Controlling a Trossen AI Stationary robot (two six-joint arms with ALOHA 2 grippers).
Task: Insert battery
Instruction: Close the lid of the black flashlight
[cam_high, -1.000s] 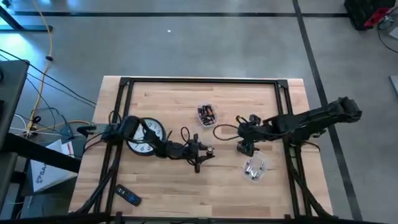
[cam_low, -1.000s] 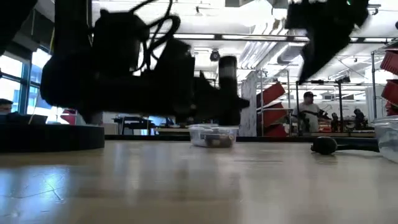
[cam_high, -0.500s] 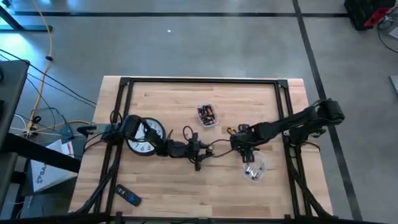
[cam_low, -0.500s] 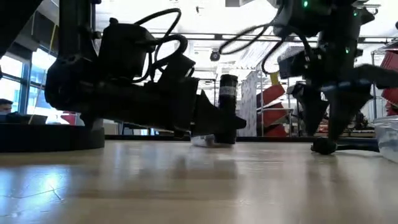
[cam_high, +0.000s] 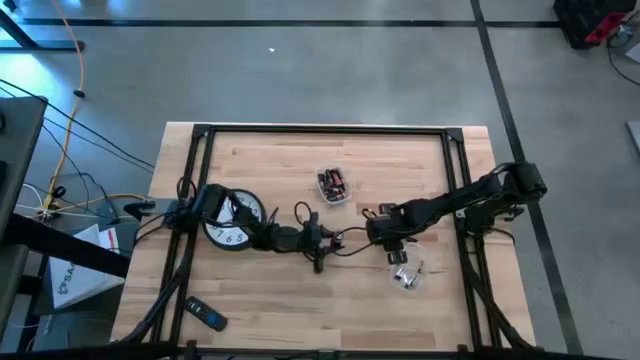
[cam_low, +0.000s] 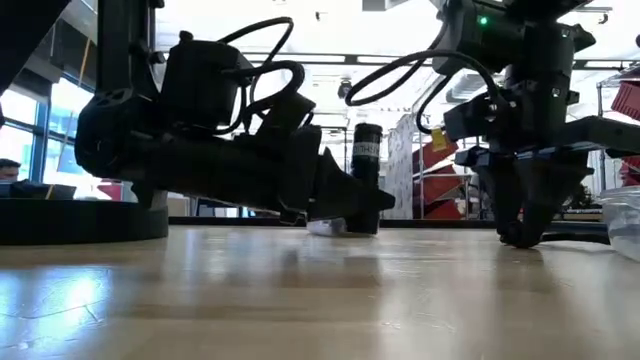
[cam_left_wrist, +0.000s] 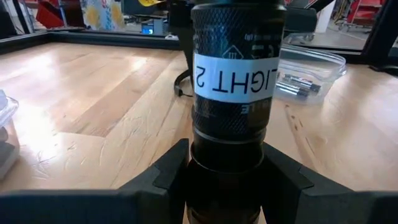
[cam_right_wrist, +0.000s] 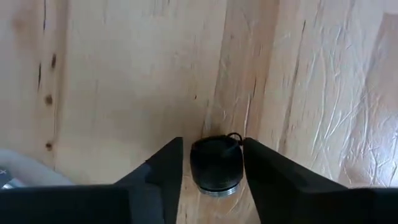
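Standing upright near the counter's (cam_high: 260, 300) middle, the flashlight (cam_low: 366, 178) has its long axis vertical, its lower end clamped between the left claw's (cam_low: 352, 210) fingers and its banded upper end pointing up. In the left wrist view the flashlight (cam_left_wrist: 237, 81) carries a white label, and the dark fingers (cam_left_wrist: 163, 176) press on both sides of its base. The right claw (cam_right_wrist: 216, 169) points down at the counter beside it, toward the right edge, fingers parted just wider than a small black cap (cam_right_wrist: 215, 164) that sits between them on the wood; whether they touch it I cannot tell. A tub of batteries (cam_high: 332, 184) sits toward the far edge, a clear tub (cam_high: 407, 275) near the right claw, a clock (cam_high: 232, 215) under the left arm, and a remote (cam_high: 207, 317) near the near-left corner.
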